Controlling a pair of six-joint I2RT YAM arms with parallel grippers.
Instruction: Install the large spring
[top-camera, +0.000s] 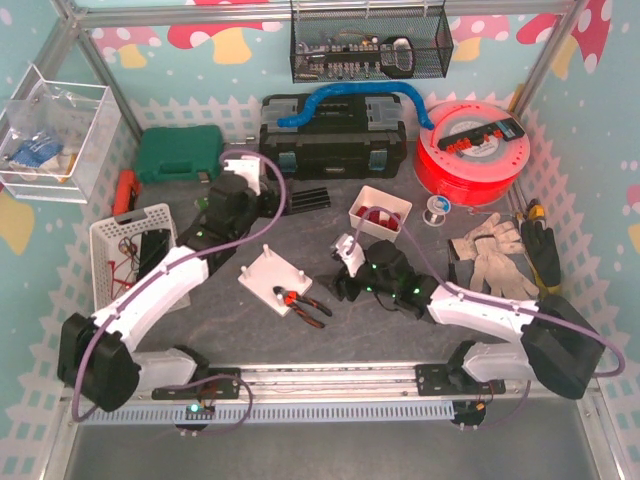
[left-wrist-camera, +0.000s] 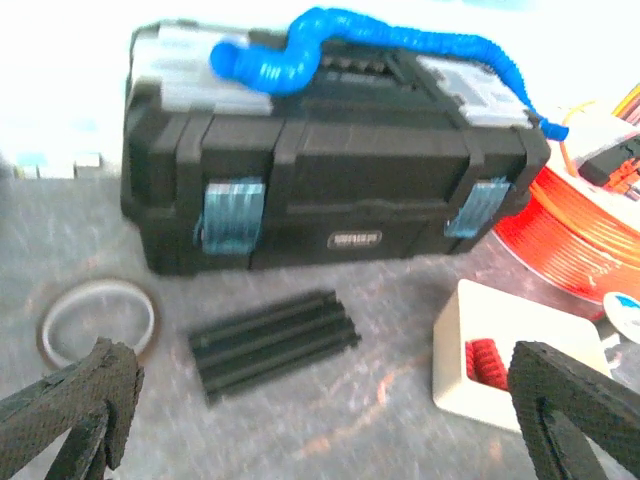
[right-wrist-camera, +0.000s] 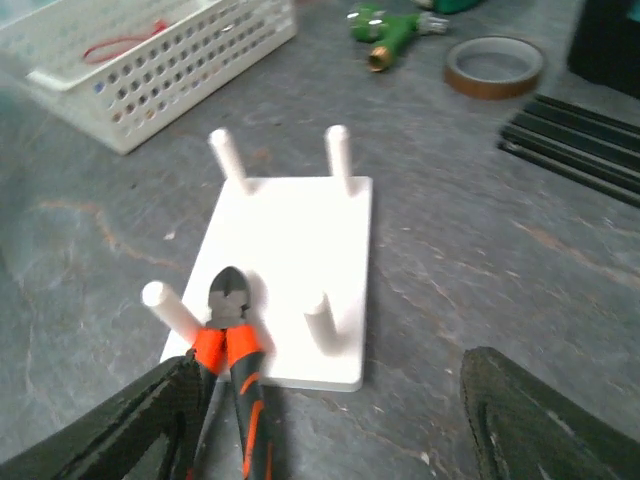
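**A:** Where is the large spring?

**B:** A red coiled piece (left-wrist-camera: 483, 360), most likely the spring, lies inside a small white bin (left-wrist-camera: 520, 315) near the middle of the tabletop (right-wrist-camera: 480, 230). The bin sits right of a bundle of black rails (left-wrist-camera: 272, 340) and nearer than a black toolbox (left-wrist-camera: 330, 170). Nothing has hold of the spring.

**A:** Which way does it point?

**B:** Only a short stretch shows above the bin wall. Its coils seem stacked along a near-to-far line, so the long axis probably lies flat that way. The ends are hidden, so I cannot be sure.

**A:** And the fingers?

**B:** The left fingers (left-wrist-camera: 85, 400) are spread fully wide and hold nothing. They face the toolbox, with the bin off to their right. The right fingers (right-wrist-camera: 520, 410) are parted a fair way and are also empty. They hover just off the right side of a white plate (right-wrist-camera: 290, 250) that carries four upright pegs. Red-handled pliers (right-wrist-camera: 228, 340) lie over the plate's near corner, just beside one peg.

**A:** How should the pickup be done well?

**B:** My judgement is to come straight down into the bin, clear of its walls. Close across the coils at mid-length, not end-on, so the spring neither squashes nor springs away. Grip gently. Then carry it with its axis lined up to the pegs, and mind the pliers, which crowd that corner.
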